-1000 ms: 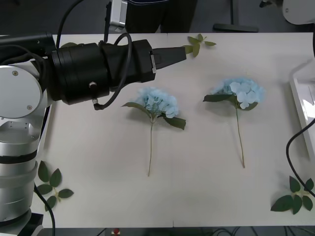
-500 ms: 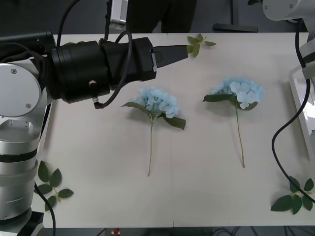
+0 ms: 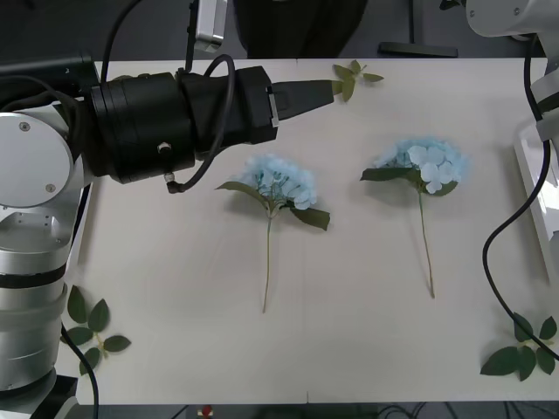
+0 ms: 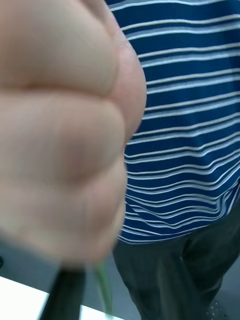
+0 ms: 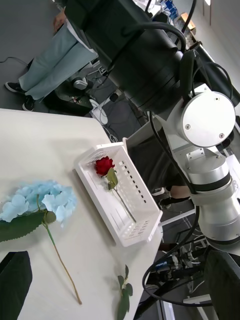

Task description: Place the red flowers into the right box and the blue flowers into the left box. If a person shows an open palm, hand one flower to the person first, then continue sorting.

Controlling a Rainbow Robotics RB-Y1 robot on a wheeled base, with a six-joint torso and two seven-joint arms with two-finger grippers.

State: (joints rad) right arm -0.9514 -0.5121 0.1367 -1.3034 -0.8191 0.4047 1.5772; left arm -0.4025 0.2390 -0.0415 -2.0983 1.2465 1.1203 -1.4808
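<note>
Lying in the white slotted plastic tray [image 5: 145, 210] is one dark red rose [image 5: 104, 165]. Two pale blue fluffy flowers [image 3: 279, 182] [image 3: 428, 163] rest on the white table [image 3: 349, 323]. The left gripper [image 5: 120, 285] is wide open; the right one is partly open.

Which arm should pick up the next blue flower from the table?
Left. The left gripper hangs open high over the table. The right arm is lifted off the table, at the person's hand.
</note>
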